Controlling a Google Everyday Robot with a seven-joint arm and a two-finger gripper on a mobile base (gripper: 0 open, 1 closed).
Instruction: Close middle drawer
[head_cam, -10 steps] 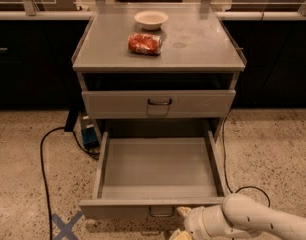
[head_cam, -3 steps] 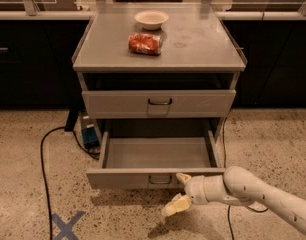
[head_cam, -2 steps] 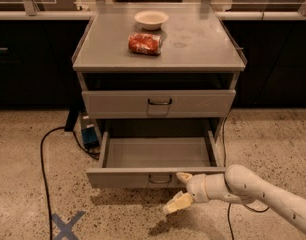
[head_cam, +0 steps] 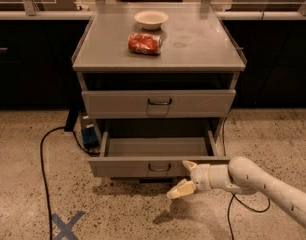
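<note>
The middle drawer is the low-fronted grey drawer with a small dark wire handle. It stands partly pulled out below the shut taller-fronted drawer, and its grey inside looks empty. My gripper is on the white arm coming in from the lower right. It is open and empty, just in front of the right part of the drawer's front panel. Its upper finger is at the panel's face and its lower finger hangs over the floor. The lowest drawer is hidden.
A white bowl and a red crumpled can lie on the cabinet top. A black cable runs over the speckled floor at left, near a blue tape cross. Dark cabinets line the back wall.
The middle drawer has slid well back into the cabinet since the earliest frame, with my gripper following its front panel. Over the last second the drawer has moved a little further in.
</note>
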